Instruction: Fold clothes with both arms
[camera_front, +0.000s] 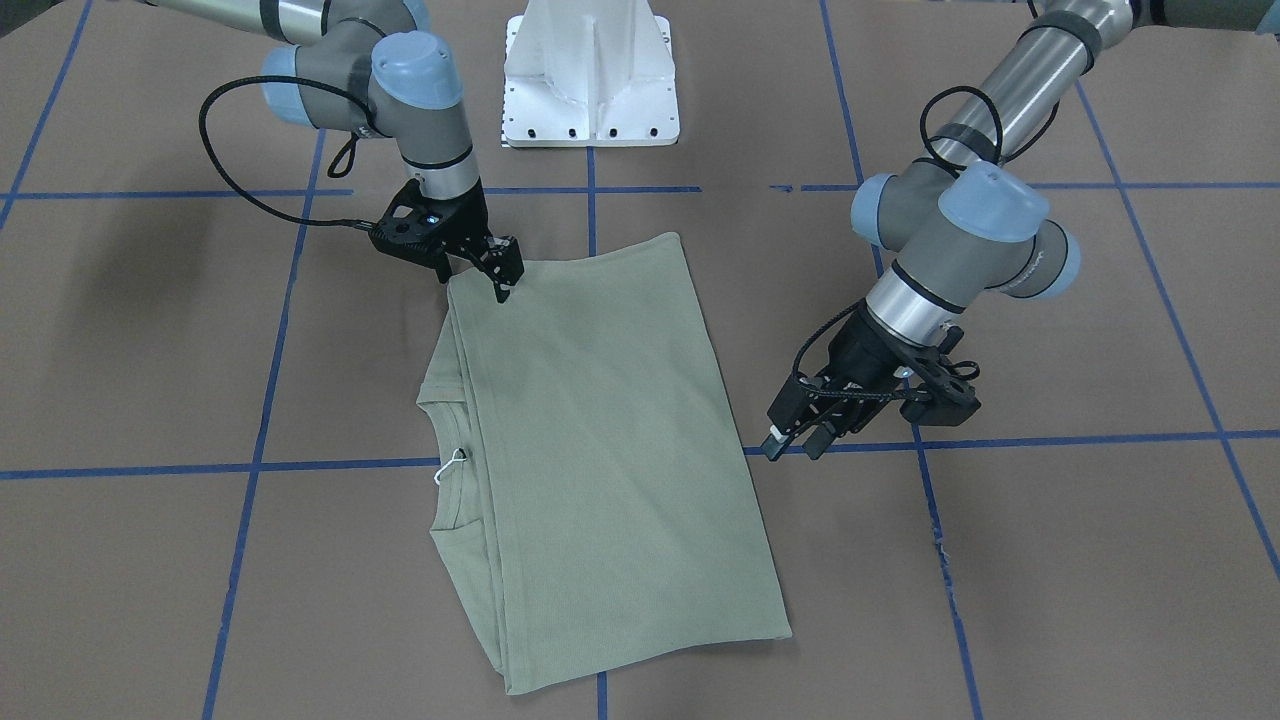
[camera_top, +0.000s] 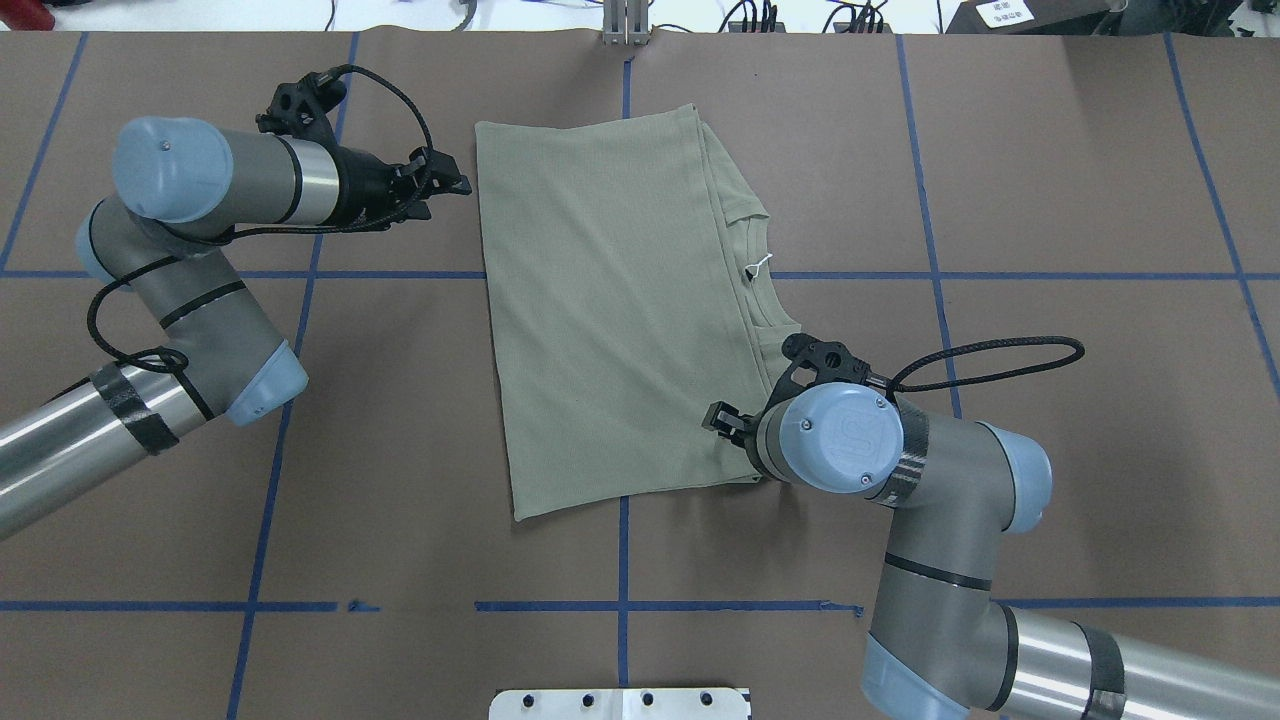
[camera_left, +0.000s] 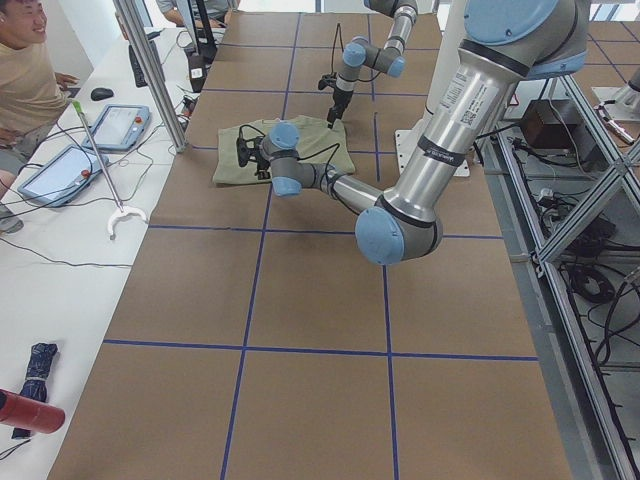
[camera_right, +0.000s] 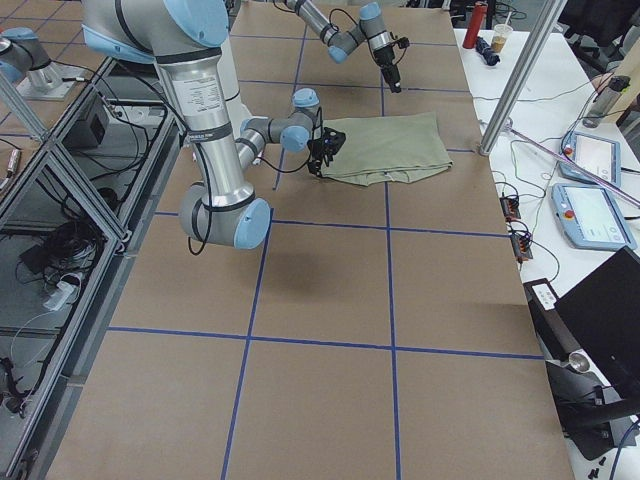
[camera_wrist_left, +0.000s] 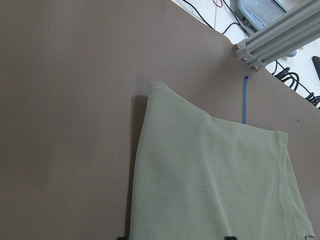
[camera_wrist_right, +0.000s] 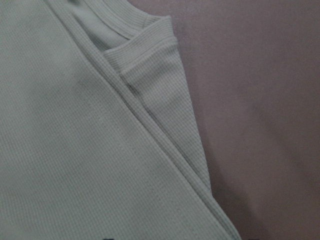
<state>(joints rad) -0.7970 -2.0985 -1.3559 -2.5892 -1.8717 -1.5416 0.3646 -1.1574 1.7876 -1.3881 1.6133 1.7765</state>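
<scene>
The clothes are one pale sage-green shirt (camera_front: 600, 430) (camera_top: 600, 300), folded into a long rectangle flat on the brown table. Its ribbed collar (camera_front: 445, 400) and white neck tag (camera_top: 760, 265) show at one long side. My left gripper (camera_front: 795, 448) (camera_top: 455, 182) hovers open just off the shirt's plain long edge, holding nothing. In the left wrist view the shirt (camera_wrist_left: 210, 185) lies below, ahead of the fingers. My right gripper (camera_front: 503, 285) (camera_top: 718, 420) is over the shirt's corner nearest the base, jaws open. The right wrist view shows flat layered fabric (camera_wrist_right: 75, 150) beneath it.
The white base pedestal (camera_front: 590, 80) stands at the robot's side of the table. Blue tape lines (camera_front: 260, 465) cross the brown surface. A metal post (camera_left: 150, 75) and a side bench with tablets (camera_left: 60, 175) and a seated person (camera_left: 25, 80) lie beyond the far edge.
</scene>
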